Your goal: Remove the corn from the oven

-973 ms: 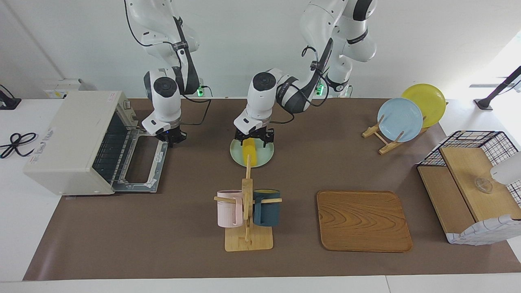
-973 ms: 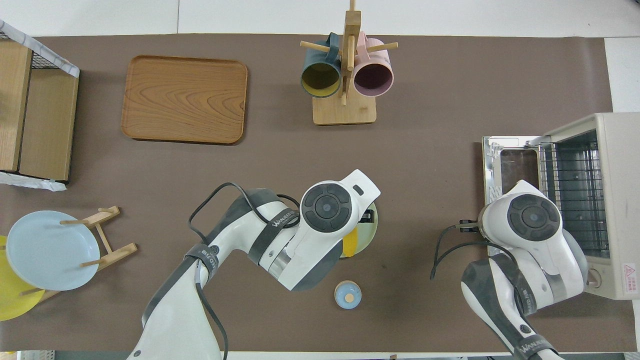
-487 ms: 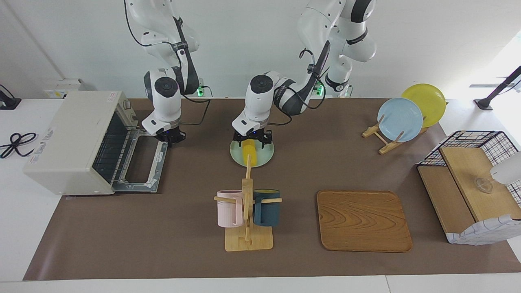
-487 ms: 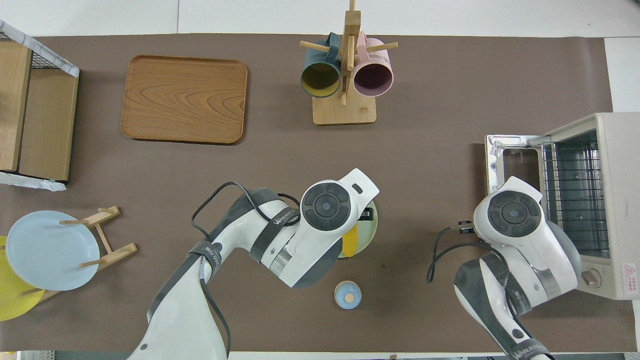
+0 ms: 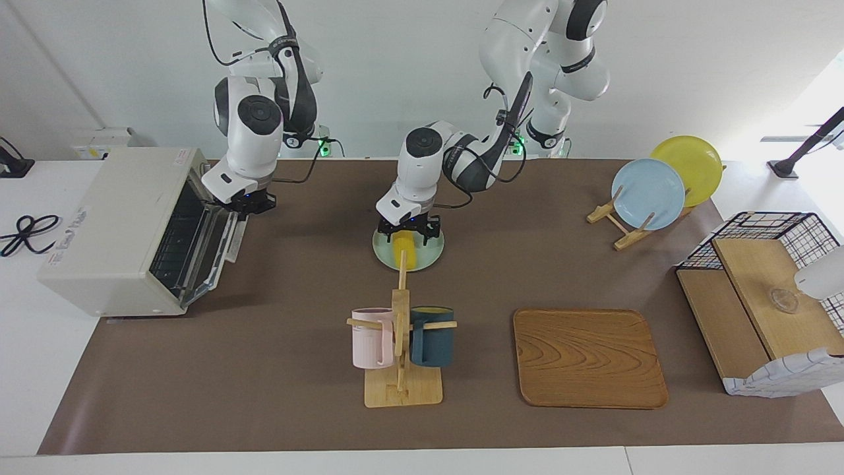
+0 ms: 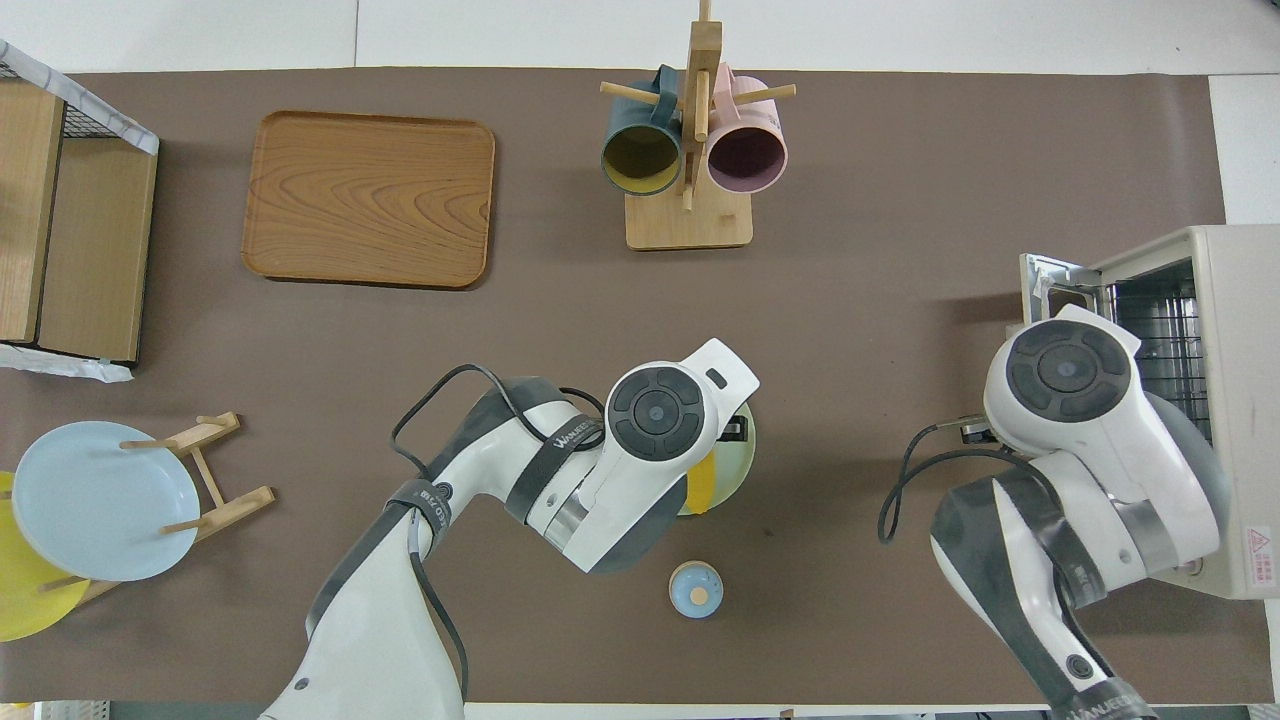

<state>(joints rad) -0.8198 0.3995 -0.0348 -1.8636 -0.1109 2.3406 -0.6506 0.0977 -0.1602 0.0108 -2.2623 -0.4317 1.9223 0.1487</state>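
My left gripper (image 5: 409,231) hangs right over the corn (image 5: 403,254), fingers spread wide and gripping nothing; the cob lies free below the fingertips, and whether they touch it I cannot tell. The corn rests on the pale green plate (image 5: 428,254), its length pointing away from the robots. By my reading the plate is there to stop the cob rolling on the mat, and the spread fingers mean it has been let go there. So the corn is already out of the oven (image 5: 125,227), which stands well apart from this gripper, toward the right arm's end of the table.

Just past the plate, farther from the robots, stands the mug rack (image 5: 401,343) with a pink mug (image 5: 370,338) and a dark blue mug (image 5: 432,336). Its post hides part of the cob in the facing view. A small blue lid (image 6: 695,588) lies on the mat nearer to the robots than the plate.

My right gripper (image 5: 245,201) is clenched at the upper edge of the oven door (image 5: 214,254). The door stands tilted, part way between flat and shut. I judge the gripper is there to swing it up, closing the oven now the rack is bare.
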